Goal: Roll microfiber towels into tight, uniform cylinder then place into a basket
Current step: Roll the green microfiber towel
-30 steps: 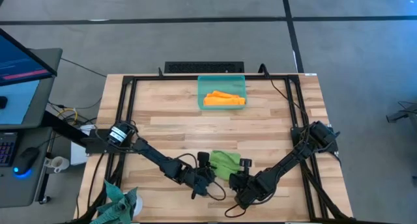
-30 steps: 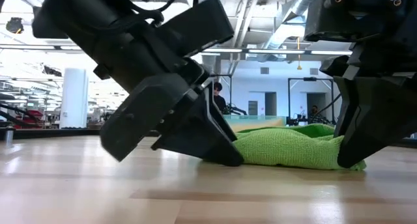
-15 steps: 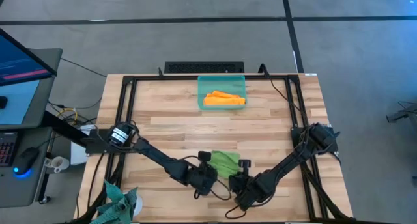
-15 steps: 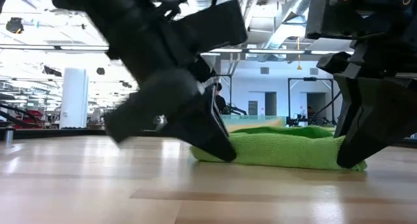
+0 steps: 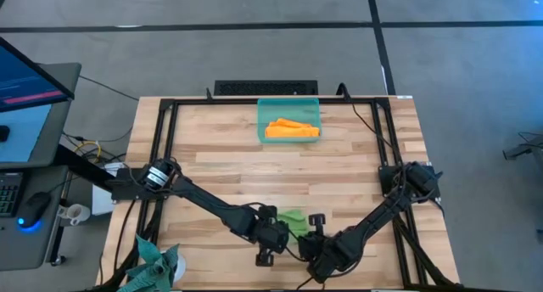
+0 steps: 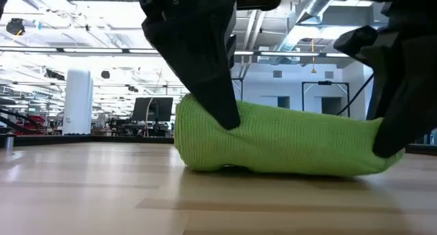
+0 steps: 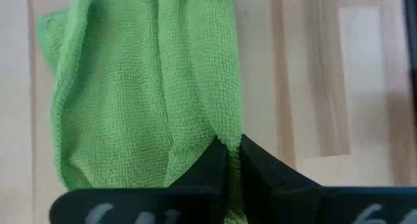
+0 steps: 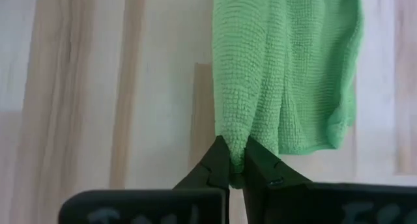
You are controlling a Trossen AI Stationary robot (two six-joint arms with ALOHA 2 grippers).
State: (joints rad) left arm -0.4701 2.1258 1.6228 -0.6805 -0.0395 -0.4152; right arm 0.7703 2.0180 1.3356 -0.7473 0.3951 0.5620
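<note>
Near table's front edge: green towel (image 5: pixel 294 221) rolled, between both claws | left claw (image 5: pixel 276 235) pinches its left end | right claw (image 5: pixel 316 238) pinches its right end | orange towel (image 5: pixel 291 129) in basket (image 5: pixel 288 104)

The left claw (image 7: pixel 233 160) pinches the edge of the lime green microfiber towel (image 7: pixel 143 87), which lies rumpled on the pale wooden tabletop (image 7: pixel 313 74).

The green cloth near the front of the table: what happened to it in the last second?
Both grippers, left and right, moved toward the table's front edge, each pinching an end of the green towel, which bunched from a flat fold into a plump roll. The orange towel stayed in the basket, unmoved.
</note>
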